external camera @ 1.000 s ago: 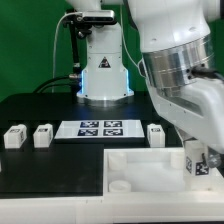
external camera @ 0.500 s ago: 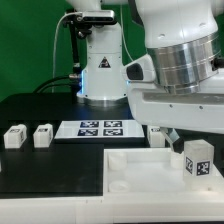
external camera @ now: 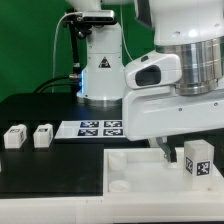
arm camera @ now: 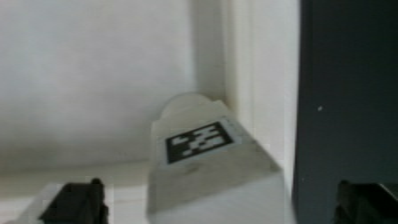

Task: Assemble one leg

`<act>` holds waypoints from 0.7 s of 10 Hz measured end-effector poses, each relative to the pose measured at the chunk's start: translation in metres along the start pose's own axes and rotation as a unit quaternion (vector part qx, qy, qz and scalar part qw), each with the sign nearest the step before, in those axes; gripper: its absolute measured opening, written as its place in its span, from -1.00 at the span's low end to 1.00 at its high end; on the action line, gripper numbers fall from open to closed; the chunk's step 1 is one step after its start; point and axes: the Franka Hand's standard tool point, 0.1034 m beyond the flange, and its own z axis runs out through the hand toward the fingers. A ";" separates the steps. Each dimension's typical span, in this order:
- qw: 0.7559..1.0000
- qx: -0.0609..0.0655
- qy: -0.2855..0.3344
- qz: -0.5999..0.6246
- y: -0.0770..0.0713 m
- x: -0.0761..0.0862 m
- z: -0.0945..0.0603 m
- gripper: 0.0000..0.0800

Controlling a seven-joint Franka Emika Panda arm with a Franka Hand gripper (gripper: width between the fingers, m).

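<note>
In the exterior view, the large white tray-like part (external camera: pixel 135 170) is lying nearest, at the front of the black table (external camera: pixel 40 108). A leg (external camera: pixel 197 158) with its tag facing forward is standing upright at the exterior view's right end of this part. The gripper (external camera: pixel 172 150) is hanging low just beside this leg, and the arm's bulky body is hiding most of it. In the wrist view, the gripper (arm camera: pixel 222 200) is spread wide, the fingers (arm camera: pixel 75 200) are standing apart on both sides of the tagged leg (arm camera: pixel 208 150) and are not touching it. Farther back, the marker board (external camera: pixel 100 127) is lying flat, and two more legs (external camera: pixel 14 136) (external camera: pixel 43 134) are resting near the exterior view's left edge.
</note>
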 end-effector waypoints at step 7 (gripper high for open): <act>0.975 0.002 0.000 0.221 0.001 0.000 0.000 -0.26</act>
